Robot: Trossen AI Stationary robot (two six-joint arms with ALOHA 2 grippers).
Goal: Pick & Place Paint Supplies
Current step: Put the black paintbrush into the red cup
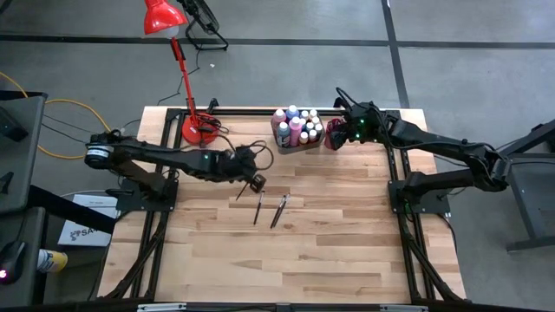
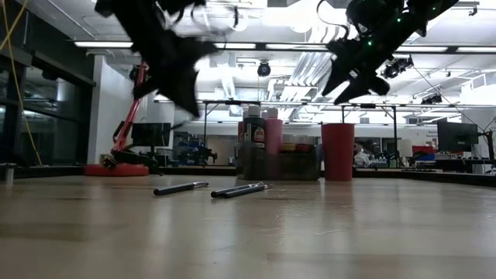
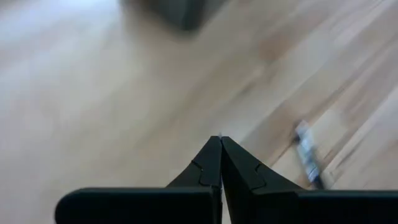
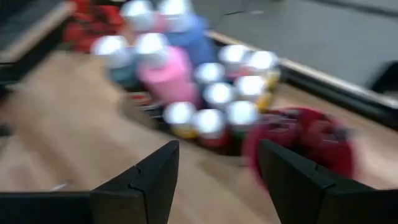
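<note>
Several small paint bottles (image 1: pixel 297 127) with white caps stand in a grey bin (image 4: pixel 140 102) at the table's far middle. A red cup (image 4: pixel 298 146) is right beside the bin. Three thin dark paintbrushes (image 1: pixel 258 208) lie flat on the wood near the table's middle (image 2: pixel 240 189). One of them (image 3: pixel 308 158) shows in the left wrist view. My left gripper (image 1: pixel 257 183) hangs shut above the leftmost brush (image 1: pixel 244 191), with a thin dark brush between its fingertips (image 3: pixel 219 140). My right gripper (image 4: pixel 214 177) is open, in the air by the cup and bin (image 1: pixel 341 136).
A red desk lamp (image 1: pixel 186 78) stands on its round base (image 1: pixel 199 130) at the table's far left, with cables around it. Bare wood stretches from the brushes to the near edge (image 1: pixel 286 269).
</note>
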